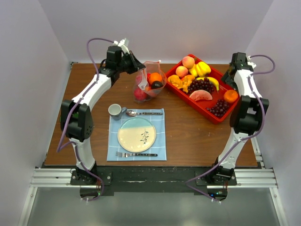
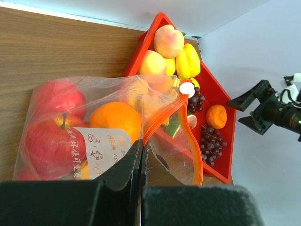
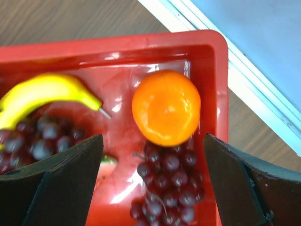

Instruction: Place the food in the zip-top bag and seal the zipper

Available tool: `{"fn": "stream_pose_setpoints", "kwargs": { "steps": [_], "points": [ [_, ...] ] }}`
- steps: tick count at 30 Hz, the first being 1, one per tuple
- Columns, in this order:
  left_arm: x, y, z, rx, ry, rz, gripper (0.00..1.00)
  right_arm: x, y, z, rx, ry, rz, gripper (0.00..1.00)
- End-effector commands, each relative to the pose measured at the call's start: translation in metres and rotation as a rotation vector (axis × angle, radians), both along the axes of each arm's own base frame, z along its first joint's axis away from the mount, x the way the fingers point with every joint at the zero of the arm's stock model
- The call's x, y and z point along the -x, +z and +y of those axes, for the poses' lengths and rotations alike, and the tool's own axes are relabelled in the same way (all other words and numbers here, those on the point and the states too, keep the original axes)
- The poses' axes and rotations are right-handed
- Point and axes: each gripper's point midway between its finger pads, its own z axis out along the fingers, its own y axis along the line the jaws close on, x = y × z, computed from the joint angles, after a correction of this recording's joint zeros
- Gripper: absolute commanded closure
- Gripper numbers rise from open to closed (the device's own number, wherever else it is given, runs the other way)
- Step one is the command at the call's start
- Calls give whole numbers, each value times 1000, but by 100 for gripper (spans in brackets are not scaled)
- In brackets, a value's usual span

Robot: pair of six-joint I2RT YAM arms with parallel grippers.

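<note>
The zip-top bag (image 1: 151,82), partly filled, stands on the surface (image 1: 188,136) beside the red tray (image 3: 220,117), its rim pinched in the shut left jaws. Loading step: wide-open, empty right jaws hover over an orange (image 3: 166,107); next they should descend and grip.

Our left gripper (image 1: 139,68), upper centre-left of the top view, is pinched tight; our right gripper (image 3: 153,139) (upper right there, pointing down) gapes wide.

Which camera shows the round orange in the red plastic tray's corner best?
Right wrist view: the round orange looms large, unblocked. The top view shows it small; the left wrist view, tiny and distant.
</note>
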Motion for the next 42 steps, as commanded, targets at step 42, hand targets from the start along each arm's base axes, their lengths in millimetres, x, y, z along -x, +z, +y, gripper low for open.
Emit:
{"fn": "stream_pose_setpoints", "kwargs": {
  "steps": [42],
  "points": [
    [3, 35, 10, 42, -2, -80, 100, -4, -76, -15, 9, -21, 157, 40]
  ]
}}
